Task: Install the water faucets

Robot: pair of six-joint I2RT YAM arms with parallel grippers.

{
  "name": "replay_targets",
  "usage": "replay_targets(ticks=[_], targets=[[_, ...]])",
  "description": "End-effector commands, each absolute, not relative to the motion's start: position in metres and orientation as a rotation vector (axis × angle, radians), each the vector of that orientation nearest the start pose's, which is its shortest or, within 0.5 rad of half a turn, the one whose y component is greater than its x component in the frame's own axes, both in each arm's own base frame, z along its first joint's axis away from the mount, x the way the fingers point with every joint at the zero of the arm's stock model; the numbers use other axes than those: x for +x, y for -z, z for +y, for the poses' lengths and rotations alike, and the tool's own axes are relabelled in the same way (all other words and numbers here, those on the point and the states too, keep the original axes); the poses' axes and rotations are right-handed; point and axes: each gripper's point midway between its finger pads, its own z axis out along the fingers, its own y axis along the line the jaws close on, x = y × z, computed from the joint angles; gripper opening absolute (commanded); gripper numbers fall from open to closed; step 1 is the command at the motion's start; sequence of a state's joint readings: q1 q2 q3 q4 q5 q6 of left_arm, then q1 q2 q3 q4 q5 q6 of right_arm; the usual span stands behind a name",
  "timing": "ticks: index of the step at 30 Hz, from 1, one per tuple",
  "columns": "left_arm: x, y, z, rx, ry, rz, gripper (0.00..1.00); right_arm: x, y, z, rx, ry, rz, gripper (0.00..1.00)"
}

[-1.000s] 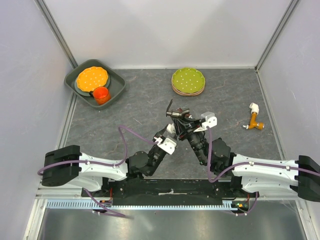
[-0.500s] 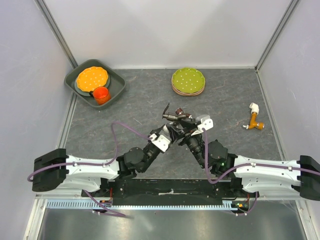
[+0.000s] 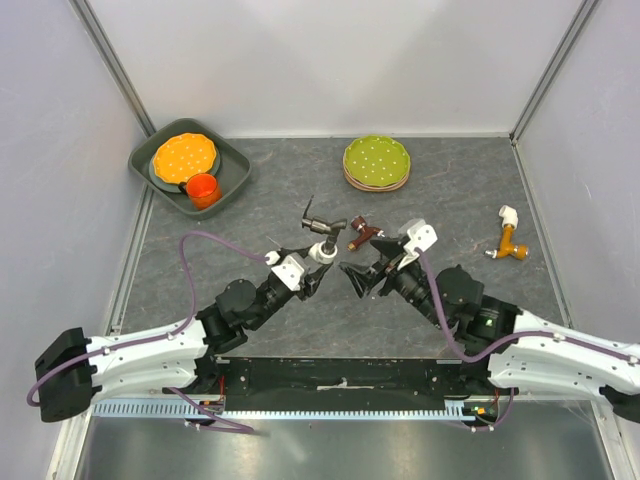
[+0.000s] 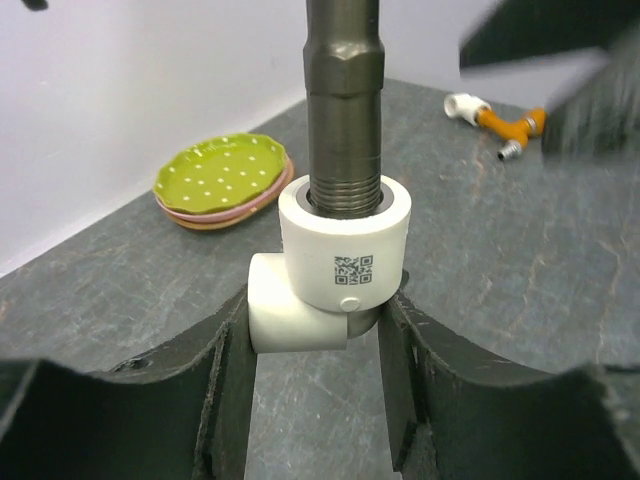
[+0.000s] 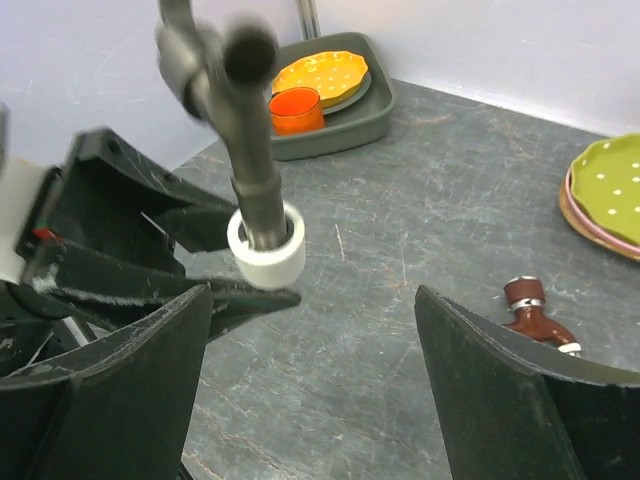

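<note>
L gripper [image 3: 306,263] is clamped on the white elbow fitting [image 3: 322,252] at approx ctr of the worktop [image 3: 270,200]. Its fingers [image 4: 225,400] press the elbow's lower branch from both sides. The dark grey tap [image 3: 320,222] is threaded into the elbow's upper socket, w/ threads showing at the collar in the left wrist view. In the top view its crank end points to approx 11 o'clock.

R gripper [image 3: 368,268] sits at 3 o'clock of the elbow, near it, jaws wide apart w/ nothing between them.

The reddish-brown tap [image 3: 362,232] lies on the worktop at 12 o'clock of the R gripper, touching neither gripper. The orange tap [image 3: 510,240], w/ a white elbow on one end, lies near the 3 o'clock edge, well apart from the rest.

A stack of green dotted plates [image 3: 376,162] sits at 12 o'clock. A grey tray [image 3: 234,162] in the 10 o'clock corner holds an orange dotted plate [image 3: 184,156] and an orange cup [image 3: 202,189].
</note>
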State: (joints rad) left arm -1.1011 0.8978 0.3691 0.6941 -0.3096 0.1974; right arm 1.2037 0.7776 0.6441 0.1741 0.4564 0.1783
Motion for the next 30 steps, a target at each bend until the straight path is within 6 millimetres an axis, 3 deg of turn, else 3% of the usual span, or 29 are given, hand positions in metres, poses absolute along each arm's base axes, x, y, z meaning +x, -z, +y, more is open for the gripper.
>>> replay_targets(ticks=[1,2,4,5,10,21,30], targets=[[0.196,-0.261,-0.282,0.735,0.579,1.258,0.02,0.171,-0.330,0.257,-0.534,-0.743,1.560,0.89],[0.196,-0.252,-0.281,0.770,0.559,1.288,0.02,0.169,-0.333,0.257,-0.563,-0.748,1.574,0.89],[0.194,-0.254,-0.282,0.808,0.548,1.287,0.02,0.168,-0.326,0.254,-0.618,-0.716,1.634,0.89],[0.193,-0.253,-0.282,0.823,0.543,1.293,0.02,0.166,-0.339,0.253,-0.622,-0.735,1.620,0.88],[0.189,-0.248,-0.281,0.895,0.524,1.318,0.02,0.164,-0.352,0.258,-0.705,-0.764,1.656,0.89],[0.184,-0.254,-0.275,0.989,0.483,1.317,0.02,0.187,-0.323,0.277,-0.786,-0.793,1.879,0.83],[0.185,-0.255,-0.271,1.043,0.426,1.326,0.02,0.192,-0.316,0.285,-0.799,-0.952,1.921,0.70]])
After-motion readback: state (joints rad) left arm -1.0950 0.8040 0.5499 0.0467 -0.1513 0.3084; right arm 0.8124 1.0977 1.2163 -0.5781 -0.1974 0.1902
